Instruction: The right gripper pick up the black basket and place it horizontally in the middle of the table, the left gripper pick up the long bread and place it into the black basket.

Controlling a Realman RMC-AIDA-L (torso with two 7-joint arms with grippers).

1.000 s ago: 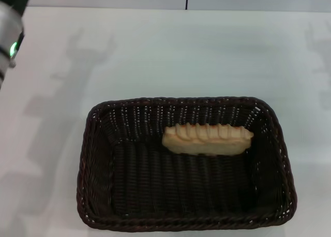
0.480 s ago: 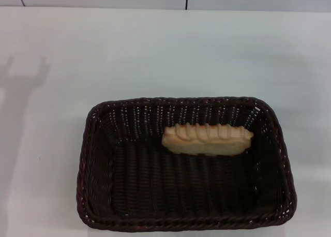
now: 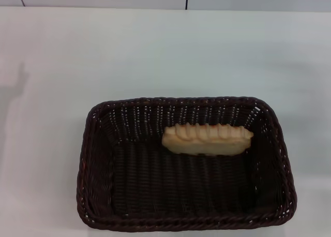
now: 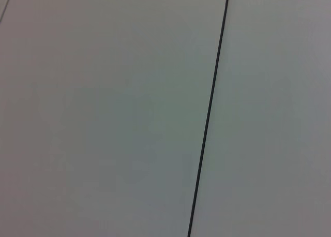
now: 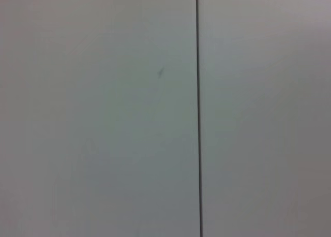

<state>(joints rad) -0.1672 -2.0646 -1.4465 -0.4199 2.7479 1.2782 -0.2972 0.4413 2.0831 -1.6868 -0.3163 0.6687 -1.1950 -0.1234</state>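
bright even light, faint shadow (left)

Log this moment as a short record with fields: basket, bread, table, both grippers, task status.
basket: black basket, long side across the head view, on the table
bread: long bread lying inside the basket, toward its far right part, ridged top up
table: white table, bare around the basket
left gripper: not in view
right gripper: not in view
wrist views: plain pale surface with a dark seam only
task status: bread is in the basket; the placement looks done
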